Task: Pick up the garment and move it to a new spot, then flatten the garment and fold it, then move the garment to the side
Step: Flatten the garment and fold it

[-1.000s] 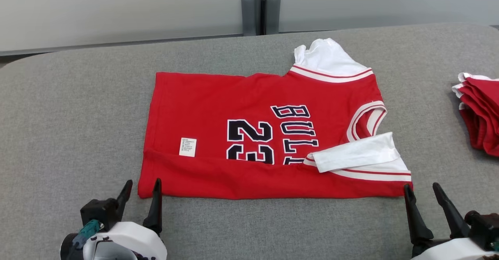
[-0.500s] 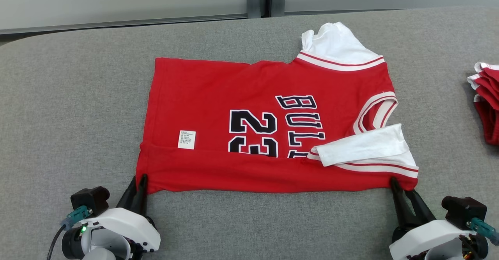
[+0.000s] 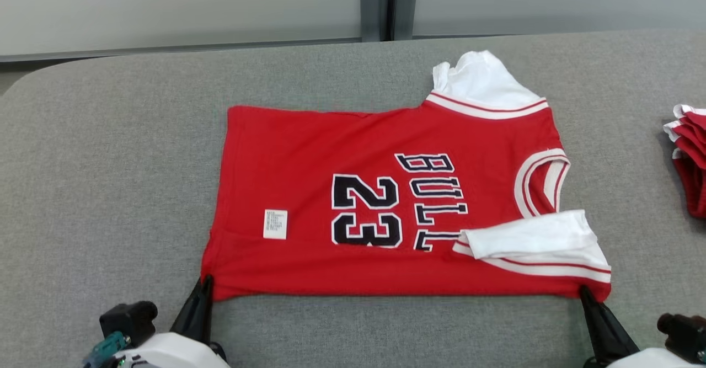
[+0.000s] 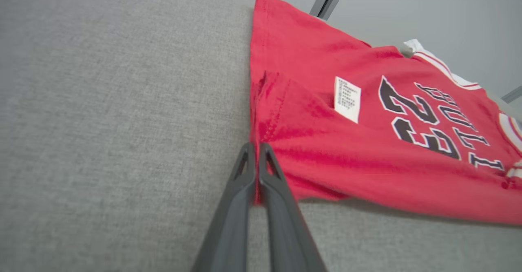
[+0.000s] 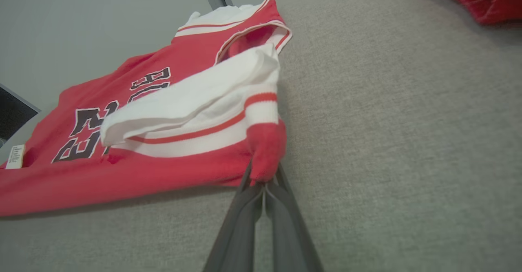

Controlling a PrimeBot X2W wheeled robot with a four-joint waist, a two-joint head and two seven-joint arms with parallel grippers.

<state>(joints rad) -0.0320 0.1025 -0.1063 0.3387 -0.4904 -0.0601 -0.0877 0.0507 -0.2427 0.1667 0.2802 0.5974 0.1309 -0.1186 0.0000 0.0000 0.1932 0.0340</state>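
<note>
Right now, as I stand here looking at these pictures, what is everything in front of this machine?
jersey: one, red with a black "23" and lettering, spread in the middle of the surface
sleeves: two, white, one at the jersey's far right corner, one folded over its front near the right tool
label: one, white, on the jersey's near left part
clothes pile: one, red and white, at the surface's right edge
padded surface: one, grey, under everything
posts: two, grey, behind the far edge
left tool: one, dark, shut on the jersey's near left corner
right tool: one, dark, shut on the jersey's near right corner
</note>
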